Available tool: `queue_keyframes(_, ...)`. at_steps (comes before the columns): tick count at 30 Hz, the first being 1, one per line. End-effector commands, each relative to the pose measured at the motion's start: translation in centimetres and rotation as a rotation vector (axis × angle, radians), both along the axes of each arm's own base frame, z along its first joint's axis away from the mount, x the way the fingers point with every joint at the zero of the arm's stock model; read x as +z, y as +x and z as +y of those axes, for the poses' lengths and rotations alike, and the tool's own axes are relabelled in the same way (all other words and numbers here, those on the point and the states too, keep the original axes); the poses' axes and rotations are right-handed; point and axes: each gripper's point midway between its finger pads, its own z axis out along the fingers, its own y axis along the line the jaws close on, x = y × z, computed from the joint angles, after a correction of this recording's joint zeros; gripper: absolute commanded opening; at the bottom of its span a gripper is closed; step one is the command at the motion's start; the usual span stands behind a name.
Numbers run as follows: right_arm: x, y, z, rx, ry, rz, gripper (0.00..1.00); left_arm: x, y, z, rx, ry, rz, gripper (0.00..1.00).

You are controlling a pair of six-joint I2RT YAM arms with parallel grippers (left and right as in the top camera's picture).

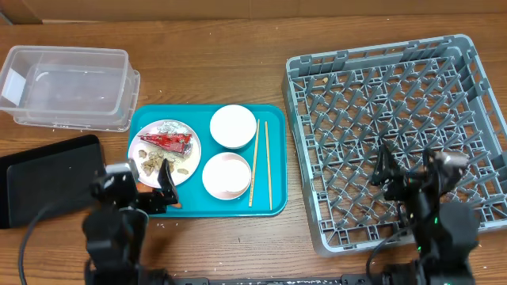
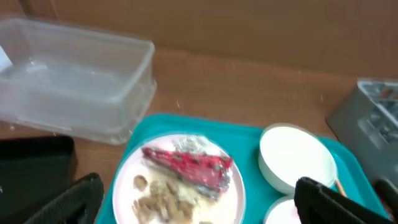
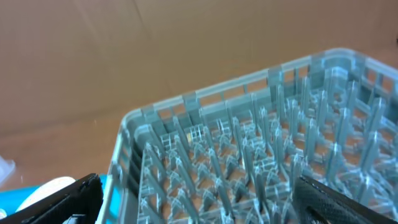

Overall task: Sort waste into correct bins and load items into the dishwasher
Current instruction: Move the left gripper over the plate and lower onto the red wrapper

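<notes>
Overhead: sorting not begun, no dishes in rack (image 1: 380, 103). Left jaws released, empty, lower left beside plate (image 1: 192, 154); right jaws released above rack. Next, likely: pinch red wrapper (image 1: 166, 142).

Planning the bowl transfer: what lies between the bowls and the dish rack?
Overhead view: the chopsticks on the teal tray, then a strip of bare table.

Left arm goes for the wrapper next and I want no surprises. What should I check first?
1. Left gripper open: ok.
2. Red wrapper lies uncovered on the plate: ok.
3. Clear tub has room: ok.
4. Right gripper away from the teal tray, over the dish rack: ok.
5. Which bin takes the wrapper: cannot tell.
</notes>
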Motion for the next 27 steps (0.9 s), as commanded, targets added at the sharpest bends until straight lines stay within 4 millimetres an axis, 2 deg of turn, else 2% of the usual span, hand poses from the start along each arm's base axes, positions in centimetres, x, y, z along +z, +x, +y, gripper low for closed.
queue_keyframes(1, 1.7, 0.9, 0.5, 0.024, 0.009, 0.067, 1.0, 2.4, 0.6, -0.9, -0.044, -0.05, 0.064, 1.0)
queue_keyframes(6, 1.2, 1.5, 0.9, 0.046, 0.025, 0.318, 1.0, 4.0, 0.7, -1.8, -0.083, -0.103, 0.276, 1.0)
queue_keyframes(10, 0.8, 1.4, 0.9, 0.042, 0.03, 0.521, 1.0, 5.1, 0.0, -2.7, -0.107, -0.177, 0.455, 1.0)
queue_keyframes(12, 0.6, 1.2, 0.9, 0.04, 0.03, 0.605, 1.0, 5.4, -1.0, -2.7, -0.088, -0.198, 0.542, 1.0)
queue_keyframes(15, -0.9, 1.4, 0.6, 0.027, 0.018, 0.699, 1.0, 5.0, -2.0, -2.0, -0.043, -0.179, 0.644, 1.0)
queue_keyframes(20, -3.0, 1.5, 1.1, 0.053, 0.041, 0.8, 1.0, 4.7, -0.6, -1.7, -0.035, -0.173, 0.642, 1.0)
queue_keyframes(24, -3.6, 1.3, 1.6, 0.077, 0.06, 0.833, 1.0, 4.8, 1.8, -1.3, -0.001, -0.202, 0.599, 1.0)
queue_keyframes(27, -3.6, 1.3, 1.2, 0.058, 0.046, 0.832, 1.0, 4.1, 3.7, 0.0, 0.11, -0.236, 0.595, 1.0)
